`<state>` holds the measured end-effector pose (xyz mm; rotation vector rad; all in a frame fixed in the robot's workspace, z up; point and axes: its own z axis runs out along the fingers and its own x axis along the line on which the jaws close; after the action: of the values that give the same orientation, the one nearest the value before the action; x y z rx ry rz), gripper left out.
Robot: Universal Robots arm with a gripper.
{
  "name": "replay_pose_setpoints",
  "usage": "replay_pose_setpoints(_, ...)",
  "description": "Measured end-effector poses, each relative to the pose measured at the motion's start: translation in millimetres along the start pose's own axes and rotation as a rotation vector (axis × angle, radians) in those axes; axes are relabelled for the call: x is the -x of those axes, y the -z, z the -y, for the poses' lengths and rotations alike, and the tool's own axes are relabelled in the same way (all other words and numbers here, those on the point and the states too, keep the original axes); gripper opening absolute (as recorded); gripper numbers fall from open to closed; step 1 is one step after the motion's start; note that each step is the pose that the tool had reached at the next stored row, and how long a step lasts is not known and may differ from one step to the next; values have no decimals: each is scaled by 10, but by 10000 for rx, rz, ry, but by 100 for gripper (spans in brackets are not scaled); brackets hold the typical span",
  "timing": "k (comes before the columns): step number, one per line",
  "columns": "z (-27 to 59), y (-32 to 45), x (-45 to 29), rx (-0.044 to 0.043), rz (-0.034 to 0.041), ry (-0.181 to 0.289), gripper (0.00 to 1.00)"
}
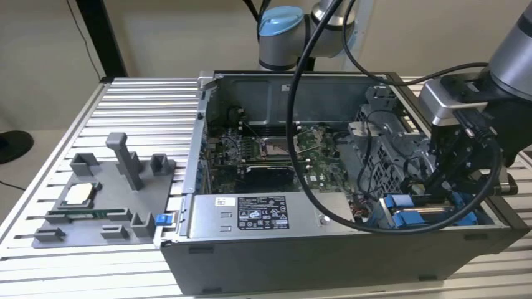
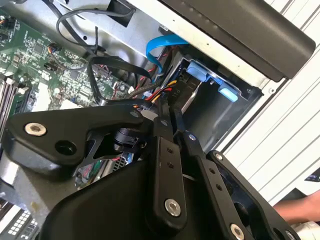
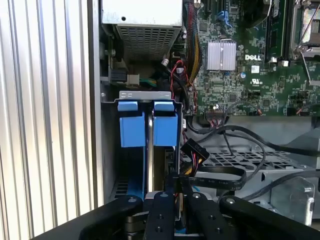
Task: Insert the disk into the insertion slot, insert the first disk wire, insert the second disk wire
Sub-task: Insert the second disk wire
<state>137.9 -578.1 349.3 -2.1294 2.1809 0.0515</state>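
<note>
My gripper (image 1: pixel 445 187) is lowered into the open computer case (image 1: pixel 332 261), at the corner nearest the exterior view's right, directly over the insertion slot (image 1: pixel 424 215) with its bright blue tabs. In both wrist views my fingers (image 2: pixel 167 150) look drawn close together, their tips meeting around something dark and narrow beside a black connector (image 3: pixel 192 150) trailing red, yellow and black leads; I cannot tell exactly what they are pinching, nor whether they truly grip it. The disk (image 3: pixel 148 130) already sits in the insertion slot: in the first wrist view two blue frame pieces stand side by side in the grey bay, hard against the case's side wall, with the gripper (image 3: pixel 175 192) just beyond them. A flat blue ribbon cable (image 2: pixel 160 50) curls above the bay in the second wrist view, and black cables (image 3: pixel 235 145) loop across the perforated metal cage (image 3: pixel 250 160) next to it. The green motherboard (image 1: pixel 283 152) fills the case's middle, and the power-supply box (image 1: pixel 266 215) lies along the near wall. The case stands on the slatted counter (image 1: pixel 141 106), with a grey parts holder (image 1: pixel 104 199) toward the counter's edge at the exterior view's left.
</note>
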Motion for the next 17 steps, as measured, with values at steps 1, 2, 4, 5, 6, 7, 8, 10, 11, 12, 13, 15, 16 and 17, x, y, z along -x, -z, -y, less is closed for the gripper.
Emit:
replay_pose_setpoints(1,-1,-2,0,-1,-4,0,0)
replay_pose_setpoints(2,-2,-4,0,-2,-8,0,0)
replay_pose_setpoints(4,-5,-8,-1,-2,-17,1,0)
replay_pose_setpoints(5,-6,-11,-1,-2,-22,1,0)
replay_pose_setpoints(6,-7,-14,-1,-3,-26,1,0)
replay_pose_setpoints(7,-9,-17,-2,-3,-34,1,0)
replay_pose_setpoints(8,-11,-21,-2,-4,-42,2,0)
replay_pose_setpoints(10,-14,-29,-3,-5,-64,3,0)
replay_pose_setpoints(11,-15,-33,-3,-5,-76,4,0)
replay_pose_setpoints(12,-17,-37,-4,-5,-90,4,0)
replay_pose_setpoints(13,-18,-41,-4,-5,-104,4,0)
replay_pose_setpoints(15,-22,-51,-5,-6,-126,5,0)
replay_pose_setpoints(16,-24,-55,-6,-6,-135,6,0)
replay_pose_setpoints(17,-27,-59,-6,-7,-142,6,0)
